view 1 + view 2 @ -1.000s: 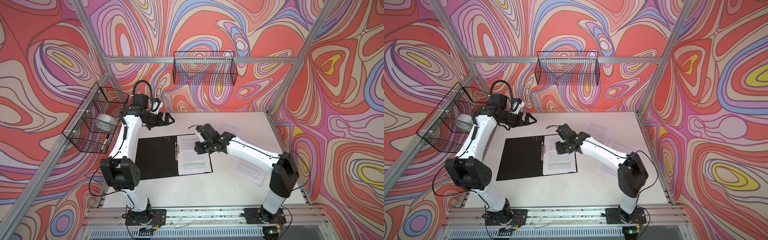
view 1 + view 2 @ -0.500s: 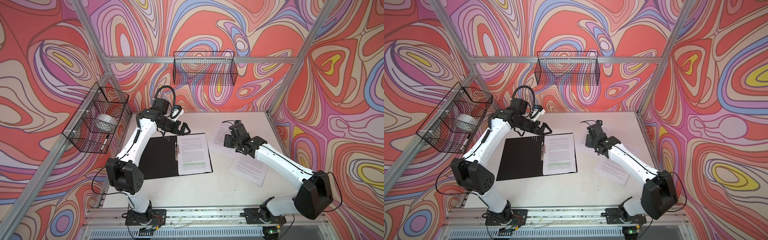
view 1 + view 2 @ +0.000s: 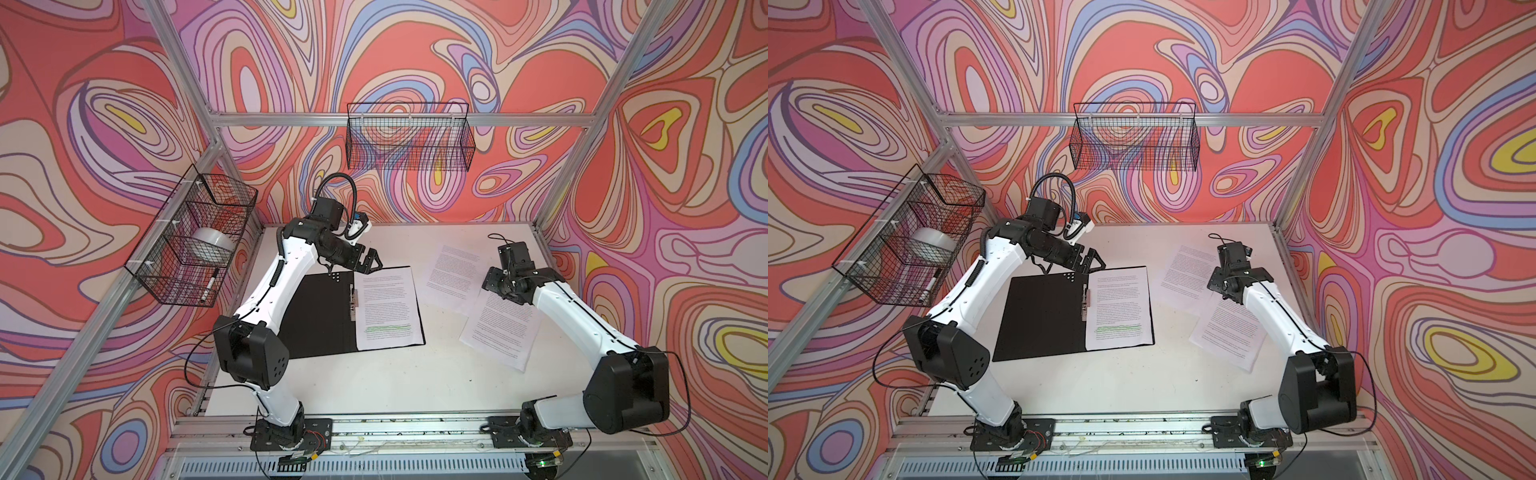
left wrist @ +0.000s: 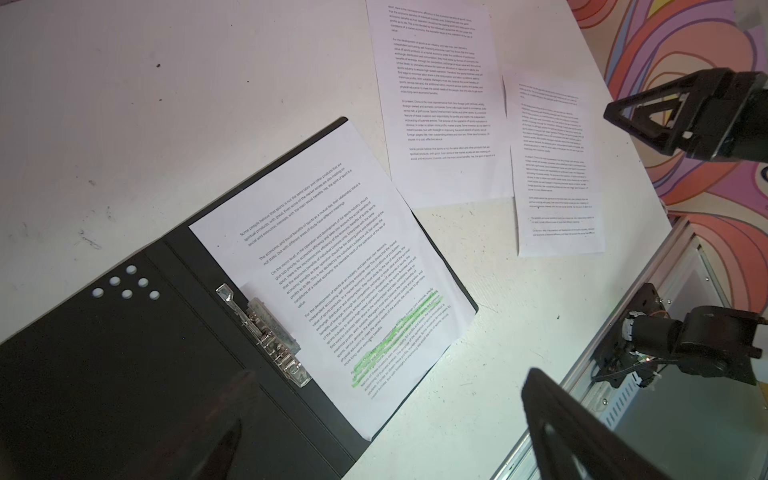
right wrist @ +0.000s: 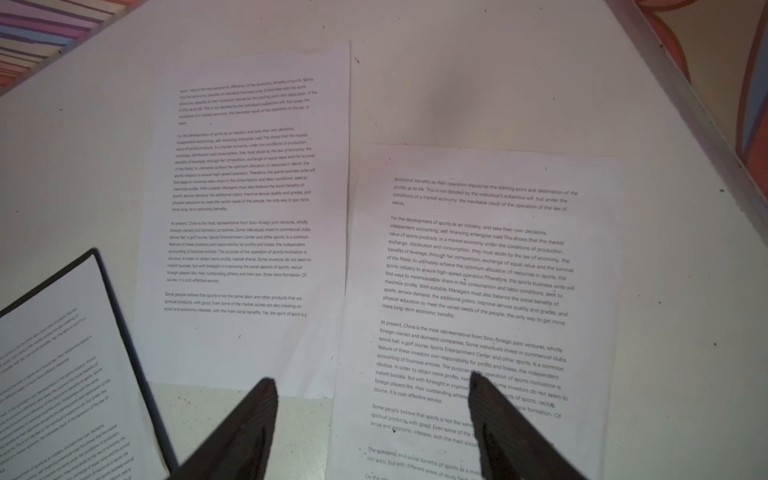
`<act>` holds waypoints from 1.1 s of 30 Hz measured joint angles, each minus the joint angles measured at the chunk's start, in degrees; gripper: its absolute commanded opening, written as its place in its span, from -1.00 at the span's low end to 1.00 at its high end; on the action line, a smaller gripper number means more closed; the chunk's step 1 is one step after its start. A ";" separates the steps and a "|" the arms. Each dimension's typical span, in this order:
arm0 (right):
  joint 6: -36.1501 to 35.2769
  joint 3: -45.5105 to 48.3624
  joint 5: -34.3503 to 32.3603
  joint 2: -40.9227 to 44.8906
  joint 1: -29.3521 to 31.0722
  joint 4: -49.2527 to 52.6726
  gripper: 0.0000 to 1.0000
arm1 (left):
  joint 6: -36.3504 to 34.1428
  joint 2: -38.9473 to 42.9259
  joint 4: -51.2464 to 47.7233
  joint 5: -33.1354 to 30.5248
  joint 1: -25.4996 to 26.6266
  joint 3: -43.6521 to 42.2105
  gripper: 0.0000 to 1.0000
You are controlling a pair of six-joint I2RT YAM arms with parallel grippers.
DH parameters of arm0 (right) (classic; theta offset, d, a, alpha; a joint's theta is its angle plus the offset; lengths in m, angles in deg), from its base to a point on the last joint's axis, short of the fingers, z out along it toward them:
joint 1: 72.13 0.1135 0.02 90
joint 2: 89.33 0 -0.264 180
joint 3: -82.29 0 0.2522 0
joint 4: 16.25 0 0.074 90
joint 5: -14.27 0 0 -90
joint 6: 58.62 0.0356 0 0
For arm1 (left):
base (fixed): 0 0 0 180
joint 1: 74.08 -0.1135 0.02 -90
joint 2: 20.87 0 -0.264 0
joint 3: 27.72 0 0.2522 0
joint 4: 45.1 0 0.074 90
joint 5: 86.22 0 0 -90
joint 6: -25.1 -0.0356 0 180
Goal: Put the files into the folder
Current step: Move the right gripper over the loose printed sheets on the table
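Note:
The folder (image 3: 316, 316) (image 3: 1042, 316) lies open on the white table, black inside up, its spine clip (image 4: 266, 332) down the middle. One of the files, with green highlighted lines (image 3: 388, 307) (image 4: 332, 270), rests on its right half. Two more files lie loose on the table to the right: a far sheet (image 3: 453, 270) (image 5: 249, 208) and a near sheet (image 3: 500, 332) (image 5: 478, 270). My left gripper (image 3: 372, 264) (image 4: 388, 374) hovers open over the folder's far edge. My right gripper (image 3: 494, 284) (image 5: 372, 382) hangs open above the loose sheets, holding nothing.
A wire basket (image 3: 195, 245) on the left wall holds a tape roll (image 3: 210, 243) and a marker. Another wire basket (image 3: 409, 141) hangs on the back wall. Aluminium frame posts stand at the table corners, and a metal rail (image 3: 395, 428) runs along the front.
The right gripper let go of the highlighted sheet at the folder, opened and drew back right over the loose sheets. The left arm swung from the back left to the folder's far edge.

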 measured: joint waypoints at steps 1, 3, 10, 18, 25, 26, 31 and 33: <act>0.13 0.39 0.46 -0.15 -0.61 0.37 0.57 | -0.02 0.00 0.00 -0.72 -0.02 0.00 1.00; 0.22 1.18 1.31 -0.37 -1.86 1.07 0.57 | -0.02 0.00 0.00 -2.05 -0.02 0.00 1.00; 0.33 3.85 3.43 -0.35 -7.43 1.62 0.59 | -0.17 -0.07 0.00 -3.52 -0.02 0.00 0.99; -0.07 5.73 4.15 -0.35 -11.67 1.36 0.62 | -0.20 -0.07 0.13 -3.52 -0.02 -0.13 1.00; -0.24 7.10 5.92 -0.35 -14.23 0.63 0.62 | -0.20 -0.07 0.44 -3.48 -0.02 -1.01 0.99; -0.35 7.13 6.12 -0.35 -14.56 0.48 0.62 | -0.20 -0.07 0.44 -3.50 -0.02 -1.01 0.99; -0.85 7.39 6.95 -0.37 -16.35 -0.31 0.65 | -0.17 -0.07 0.44 -3.19 -0.02 -1.05 0.99; -1.09 7.45 7.21 -0.59 -16.79 -0.33 0.67 | -0.17 -0.07 0.44 -2.84 -0.02 -1.09 0.99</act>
